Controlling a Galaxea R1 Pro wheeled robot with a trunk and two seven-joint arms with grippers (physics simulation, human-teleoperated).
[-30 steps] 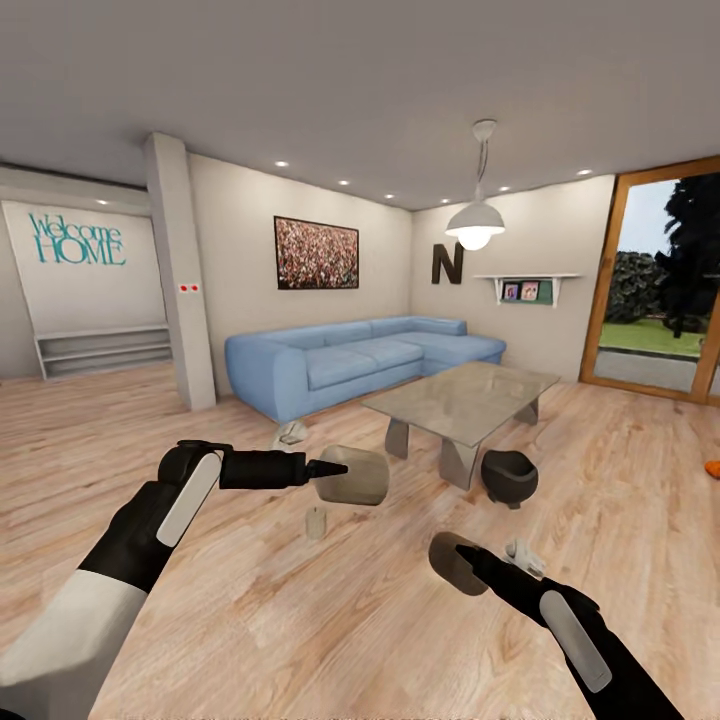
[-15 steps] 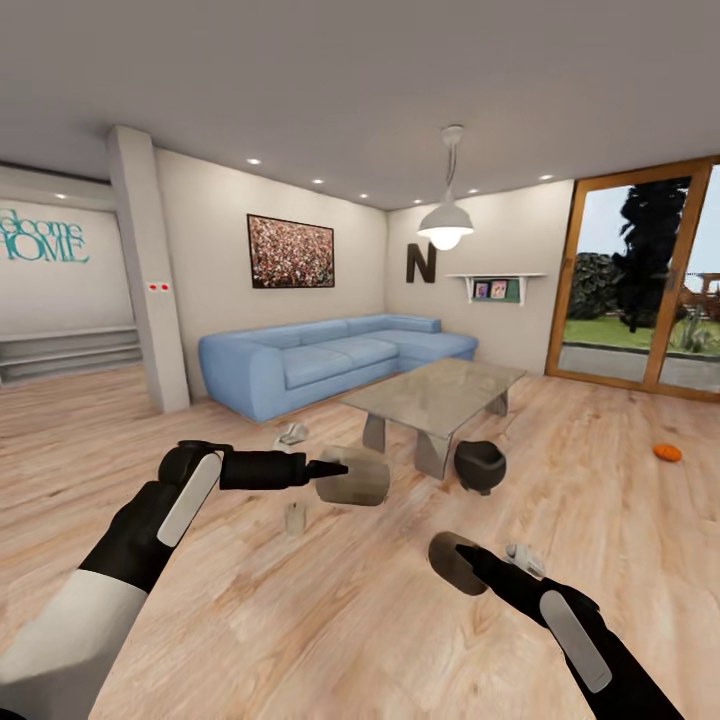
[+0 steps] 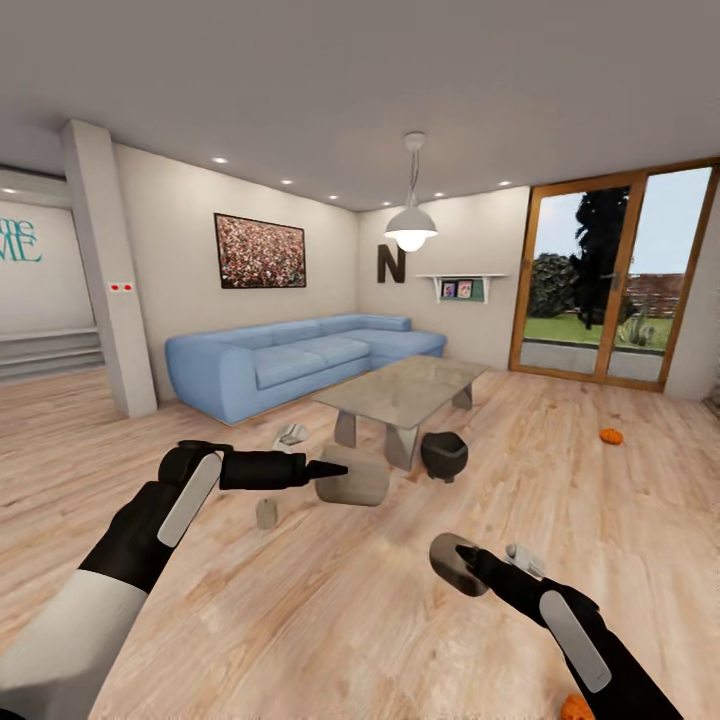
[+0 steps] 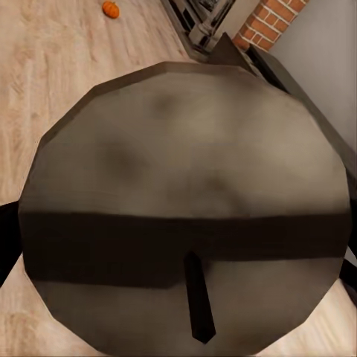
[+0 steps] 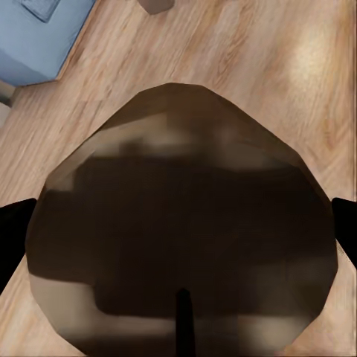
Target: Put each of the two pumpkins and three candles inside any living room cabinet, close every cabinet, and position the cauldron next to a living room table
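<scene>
My left gripper (image 3: pixel 338 470) is shut on a tan candle (image 3: pixel 352 480), whose end face looms in the left wrist view (image 4: pixel 186 208). Lower right, my right gripper (image 3: pixel 466 562) is shut on a second candle (image 3: pixel 456 565), seen close in the right wrist view (image 5: pixel 178 238). A third candle (image 3: pixel 266 513) stands on the floor below my left gripper. The black cauldron (image 3: pixel 444 455) sits on the floor against the glass table (image 3: pixel 400 392). One pumpkin (image 3: pixel 610 436) lies far right on the floor, another (image 3: pixel 575 708) by my right forearm. The cabinet is out of the head view.
A blue corner sofa (image 3: pixel 290 360) stands behind the table. The small white object (image 3: pixel 291 434) before it is part of my left gripper. A pillar (image 3: pixel 105 280) rises at left, and glass doors (image 3: pixel 610 285) are at right. Open wooden floor stretches between me and the table.
The head view has swung to the right, so the room slid left and a second pumpkin came into view. Both arms hold the same pose, each still gripping its candle.
</scene>
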